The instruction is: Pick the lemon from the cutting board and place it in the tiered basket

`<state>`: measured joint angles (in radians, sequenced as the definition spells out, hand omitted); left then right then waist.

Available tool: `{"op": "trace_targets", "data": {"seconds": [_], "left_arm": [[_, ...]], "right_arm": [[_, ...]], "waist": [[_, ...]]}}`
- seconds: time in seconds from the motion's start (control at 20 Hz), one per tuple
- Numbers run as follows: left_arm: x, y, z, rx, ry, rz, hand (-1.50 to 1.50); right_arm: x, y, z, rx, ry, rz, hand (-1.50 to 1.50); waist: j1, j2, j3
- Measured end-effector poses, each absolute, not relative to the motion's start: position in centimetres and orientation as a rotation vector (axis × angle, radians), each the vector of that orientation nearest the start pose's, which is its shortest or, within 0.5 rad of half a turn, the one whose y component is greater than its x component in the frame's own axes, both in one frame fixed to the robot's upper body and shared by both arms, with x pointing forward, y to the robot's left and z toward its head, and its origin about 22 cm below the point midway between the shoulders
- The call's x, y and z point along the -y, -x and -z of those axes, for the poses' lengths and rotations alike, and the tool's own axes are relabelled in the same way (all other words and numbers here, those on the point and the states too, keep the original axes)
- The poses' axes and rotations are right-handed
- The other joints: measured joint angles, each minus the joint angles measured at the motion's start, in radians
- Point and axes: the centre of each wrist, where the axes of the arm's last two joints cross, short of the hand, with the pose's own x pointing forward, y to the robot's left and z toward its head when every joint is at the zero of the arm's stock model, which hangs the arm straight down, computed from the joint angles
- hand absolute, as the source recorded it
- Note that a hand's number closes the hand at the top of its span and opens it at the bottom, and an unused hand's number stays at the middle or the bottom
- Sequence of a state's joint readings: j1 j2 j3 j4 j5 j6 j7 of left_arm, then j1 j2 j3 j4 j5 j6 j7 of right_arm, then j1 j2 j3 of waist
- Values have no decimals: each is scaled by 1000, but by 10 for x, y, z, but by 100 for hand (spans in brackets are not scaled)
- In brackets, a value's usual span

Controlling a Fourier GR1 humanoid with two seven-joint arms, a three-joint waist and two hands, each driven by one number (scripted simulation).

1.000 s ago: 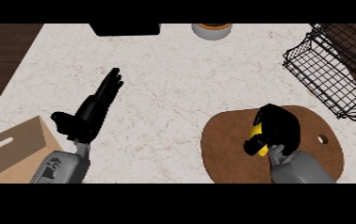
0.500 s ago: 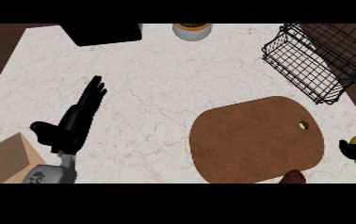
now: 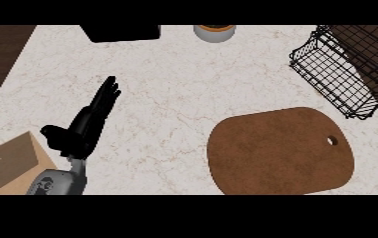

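1. My left hand (image 3: 83,124), at the lower left: fingers straight and together, pointing up and to the right, thumb set out to the left; it holds nothing and rests over the counter (image 3: 184,87).
2. My left forearm (image 3: 57,182), grey, entering from the lower edge beneath the hand.
3. A tan box-like object (image 3: 18,159) at the lower left edge, just beside the forearm (only a corner shows).
4. The cutting board (image 3: 279,152), brown and rounded, lying flat at the lower right, with a small hole (image 3: 331,141) near its right edge. Its visible surface carries nothing.
5. The lemon: it cannot be seen anywhere in this view, neither on the board nor in the basket, so I cannot tell where it is. My right hand also shows nowhere.
6. The tiered basket (image 3: 336,74), black wire mesh, at the right edge, beyond the board and apart from it.
7. A black block (image 3: 120,32) at the top, left of centre, cut by the upper edge.
8. A grey round container (image 3: 215,33) with an orange top, just right of the block.
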<state>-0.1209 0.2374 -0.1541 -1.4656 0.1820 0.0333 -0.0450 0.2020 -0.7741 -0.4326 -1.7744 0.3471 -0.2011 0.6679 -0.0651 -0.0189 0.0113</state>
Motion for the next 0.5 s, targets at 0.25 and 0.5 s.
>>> {"op": "trace_targets", "data": {"seconds": [0.25, 0.5], "left_arm": [[-234, -276, -15, 1599, 95, 200, 0], [-226, -282, -13, 1620, 125, 223, 0]], "right_arm": [[456, -187, -219, 1034, 1359, 35, 150], [465, -208, -257, 1053, 1343, 86, 150]], "waist": [[41, 8, -2], [71, 13, -1]]}}
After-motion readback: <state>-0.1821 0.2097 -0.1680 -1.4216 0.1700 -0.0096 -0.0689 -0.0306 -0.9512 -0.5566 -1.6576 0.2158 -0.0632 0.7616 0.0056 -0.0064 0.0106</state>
